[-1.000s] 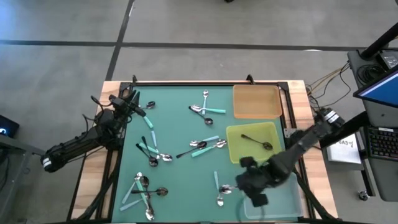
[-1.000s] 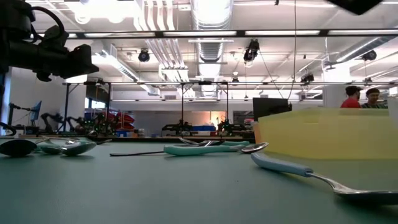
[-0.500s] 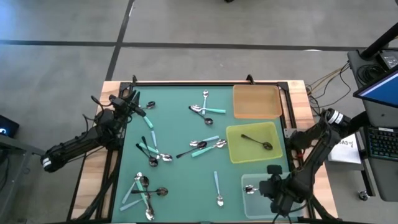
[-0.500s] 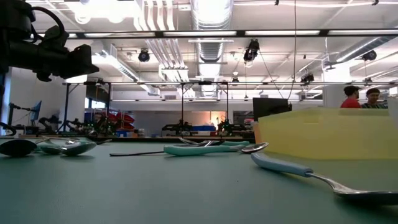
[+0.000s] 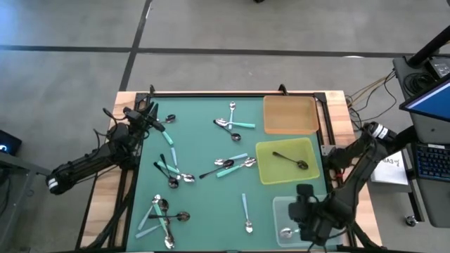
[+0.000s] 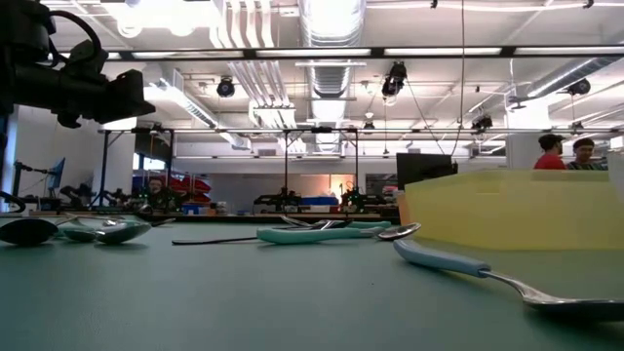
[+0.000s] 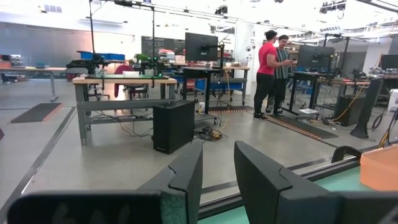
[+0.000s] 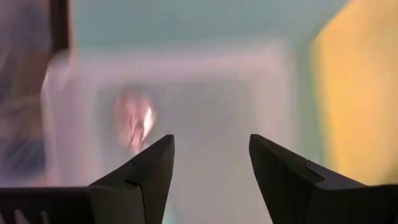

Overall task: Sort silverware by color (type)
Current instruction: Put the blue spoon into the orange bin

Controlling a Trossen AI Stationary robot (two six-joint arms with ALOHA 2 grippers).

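My right gripper [image 5: 295, 215] hangs open over the clear tray [image 5: 281, 205] at the table's near right. A teal-handled spoon [image 5: 286, 232] lies in that tray, seen blurred below the fingers [image 8: 133, 122]. A black spoon [image 5: 290, 160] lies in the yellow tray [image 5: 267, 172]. Silver, black and teal-handled spoons lie in loose heaps on the green mat [image 5: 204, 204], at the far middle [image 5: 233, 124], centre [image 5: 228, 167], left [image 5: 172, 173] and near left [image 5: 160, 215]. One teal-handled spoon [image 5: 245, 211] lies alone beside the clear tray. My left gripper [image 5: 152, 117] waits at the far left, slightly open [image 7: 219, 163].
An orange tray [image 5: 290, 115] stands at the far right behind the yellow one. A raised dark frame [image 5: 232, 93] runs round the mat. In the low view the yellow tray's wall [image 6: 517, 210] rises behind a teal-handled spoon [image 6: 458, 261]. People stand in the room beyond.
My right gripper has carried a teal-handled spoon from the mat toward the table's right edge, over the clear tray, and has opened there. The spoon has fallen and now lies in the tray's near part.
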